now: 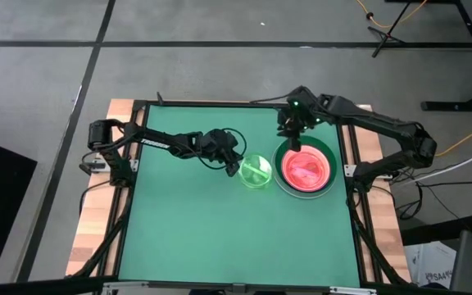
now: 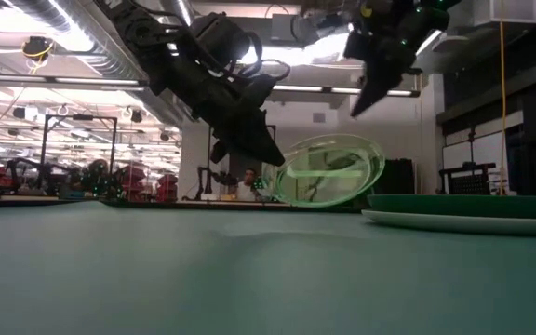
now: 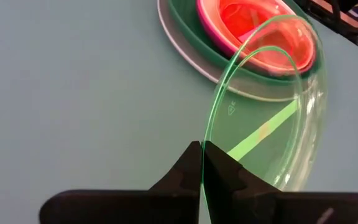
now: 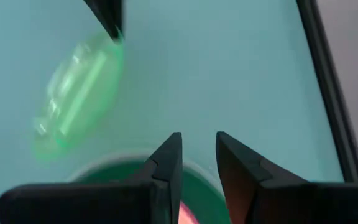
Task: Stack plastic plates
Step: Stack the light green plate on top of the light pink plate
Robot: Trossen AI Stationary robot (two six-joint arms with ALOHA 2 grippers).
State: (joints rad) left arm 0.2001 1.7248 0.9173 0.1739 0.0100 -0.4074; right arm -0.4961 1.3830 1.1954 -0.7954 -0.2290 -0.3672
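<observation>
Green table [image 1: 195, 229] carries a plate stack [image 1: 306, 170] beside the lifted, tilted lime plate [image 1: 256, 172], its rim pinched by the left gripper [image 3: 202, 163]; the right gripper [image 4: 197, 163] hovers above the stack, fingers narrowly parted.

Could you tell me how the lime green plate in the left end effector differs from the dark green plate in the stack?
The lime green plate is translucent; the dark green plate is opaque. The lime one is smaller, the dark green one clearly wider. The lime one is tilted, clear of the table, pinched at its rim by the left end effector; the dark green one lies flat in the stack, holding reddish plates. Both are round plastic plates.
</observation>
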